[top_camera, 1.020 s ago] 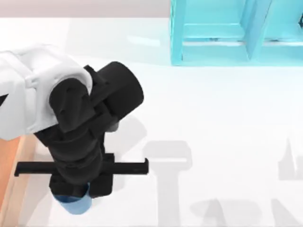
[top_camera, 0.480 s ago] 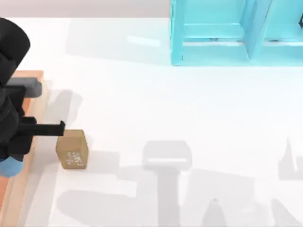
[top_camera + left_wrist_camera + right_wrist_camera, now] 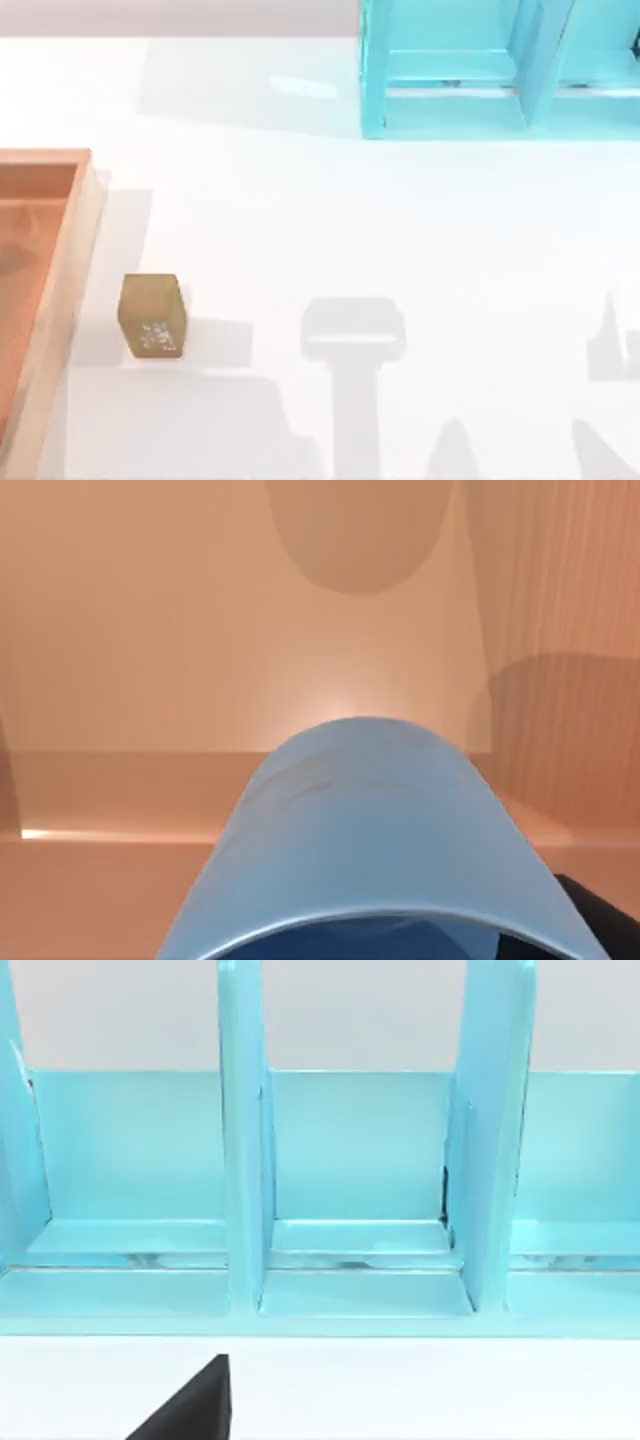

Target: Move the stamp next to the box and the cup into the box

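stamp (image 3: pixel 151 316) stands just beside box (image 3: pixel 66 262) | our left hand's state: cannot tell | cup (image 3: pixel 368 832) above box floor | right hand's state: cannot tell

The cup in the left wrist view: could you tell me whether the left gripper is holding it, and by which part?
It cannot be told. The cup sits close under the left wrist camera, above the box floor, but only a little of the fingers is visible, at the cup's right rim.
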Controlling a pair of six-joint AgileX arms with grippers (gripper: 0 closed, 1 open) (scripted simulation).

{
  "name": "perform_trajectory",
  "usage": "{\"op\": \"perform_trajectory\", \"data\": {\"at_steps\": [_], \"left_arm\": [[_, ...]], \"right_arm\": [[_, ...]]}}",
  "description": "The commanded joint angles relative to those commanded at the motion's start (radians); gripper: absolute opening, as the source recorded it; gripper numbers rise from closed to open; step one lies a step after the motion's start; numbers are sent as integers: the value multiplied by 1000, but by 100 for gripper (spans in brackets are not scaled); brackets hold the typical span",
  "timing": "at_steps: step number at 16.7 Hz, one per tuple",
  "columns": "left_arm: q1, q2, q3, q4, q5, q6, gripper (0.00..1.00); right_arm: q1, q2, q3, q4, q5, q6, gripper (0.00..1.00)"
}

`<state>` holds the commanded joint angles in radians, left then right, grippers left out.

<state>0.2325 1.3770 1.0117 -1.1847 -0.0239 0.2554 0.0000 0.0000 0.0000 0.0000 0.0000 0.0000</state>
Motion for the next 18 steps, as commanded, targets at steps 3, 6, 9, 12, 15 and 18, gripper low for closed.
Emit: {"op": "perform_trajectory", "data": {"at_steps": [3,6,9,12,15,18], "left_arm": [[20,-4,-8,5,2,20,0],[16,1,-5,2,-1,21,0],[22,5,-31,39,1,26,0],[32,22,-70,96,0,35,0],[42,38,-109,151,1,44,0],[51,54,-148,206,1,54,0]], "right_arm": [[0,0,0,0,0,0,100],[0,0,0,0,0,0,100],[0,0,0,0,0,0,100],[0,0,0,0,0,0,100],[0,0,0,0,0,0,100],[0,0,0,0,0,0,100]]}}
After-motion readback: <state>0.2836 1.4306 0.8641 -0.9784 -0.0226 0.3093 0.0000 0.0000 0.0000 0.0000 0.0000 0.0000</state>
